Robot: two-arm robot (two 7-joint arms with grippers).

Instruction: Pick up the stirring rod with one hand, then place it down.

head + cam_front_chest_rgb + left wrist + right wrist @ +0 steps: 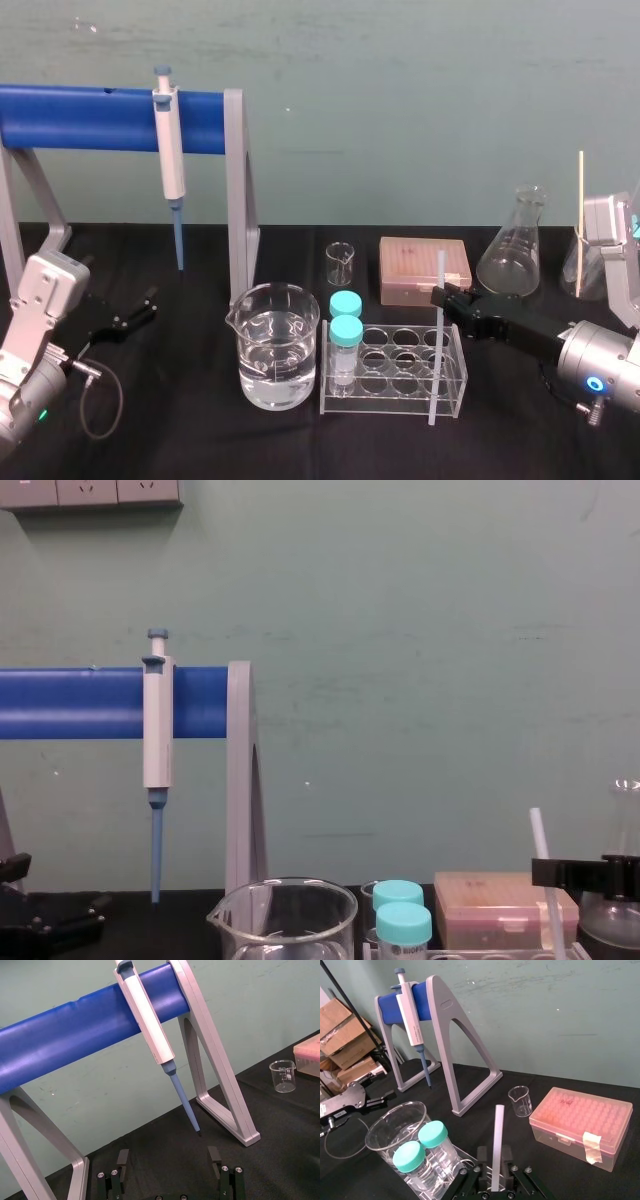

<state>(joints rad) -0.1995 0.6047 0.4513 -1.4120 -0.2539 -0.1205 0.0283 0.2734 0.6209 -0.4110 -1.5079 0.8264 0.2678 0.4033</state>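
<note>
The stirring rod (438,330), thin, white and translucent, stands nearly upright at the right end of the clear tube rack (460,385). My right gripper (445,297) reaches in from the right and is closing around the rod's upper part. In the right wrist view the rod (497,1145) rises from between the black pads of the gripper (495,1170), which stand on both sides of it, not yet pressing it. The chest view shows the rod (545,870) crossing the gripper (548,872) at the lower right. My left gripper (130,315) rests open on the table at the far left, its fingers (122,1160) spread with nothing between them.
Two teal-capped tubes (346,335) stand in the rack's left end. A water-filled beaker (277,345) sits beside it. Behind are a small beaker (340,262), a pink tip box (424,268) and a flask (515,245). A pipette (170,160) hangs on the blue stand (90,118).
</note>
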